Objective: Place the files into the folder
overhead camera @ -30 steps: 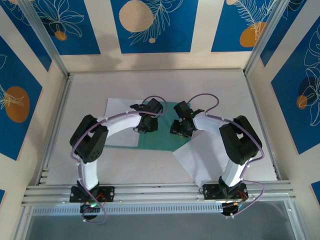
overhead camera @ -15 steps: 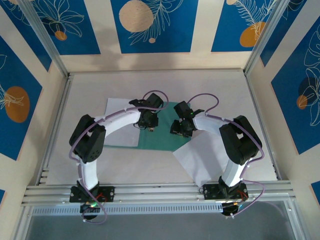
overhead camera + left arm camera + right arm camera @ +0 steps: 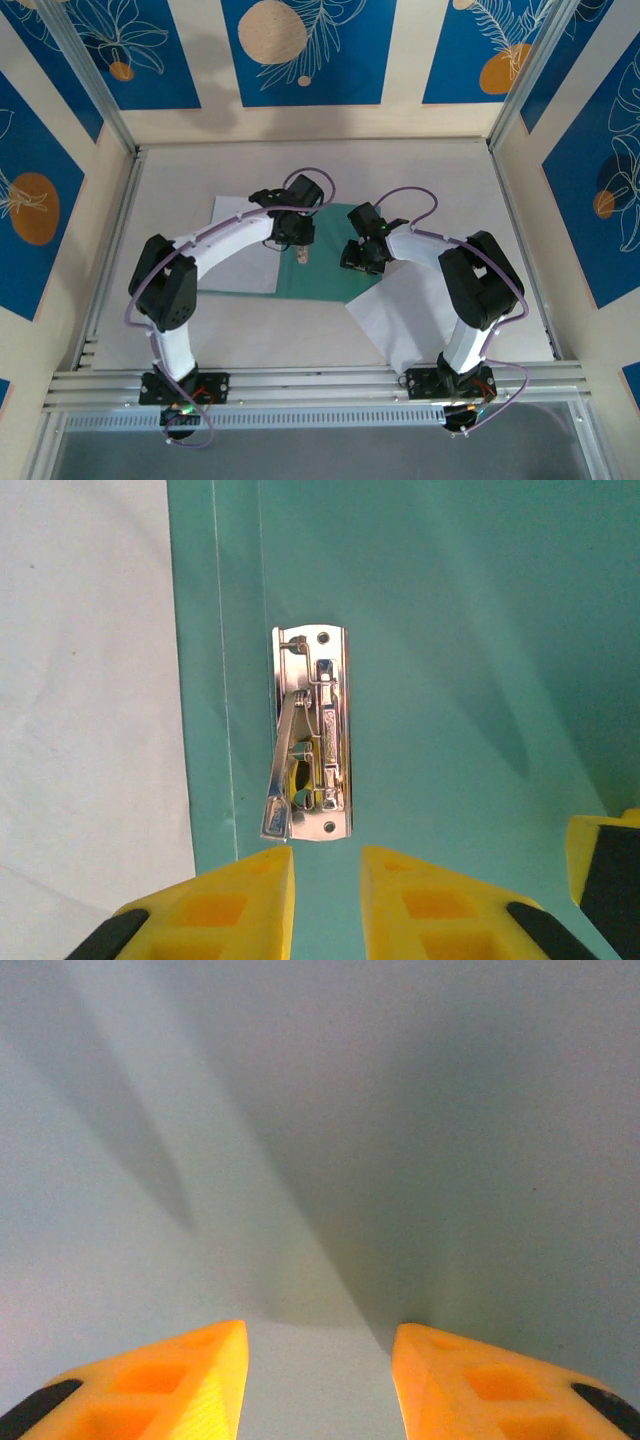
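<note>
Just short of the folder's [image 3: 460, 630] metal clip [image 3: 312, 735], your left hand [image 3: 327, 870] hovers slightly open, empty; the clip points lengthwise away.

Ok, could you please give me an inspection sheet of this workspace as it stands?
Surface: white table, flat.
Job's things: green folder open, metal clip on it; white sheet at its left, second sheet at its near right corner.
Clutter: nothing seen.
Grippers: left gripper slightly open near the clip; right gripper open, empty.
Cables: purple cables looping along both arms.
Surroundings: blue-and-cream wall panels.
</note>
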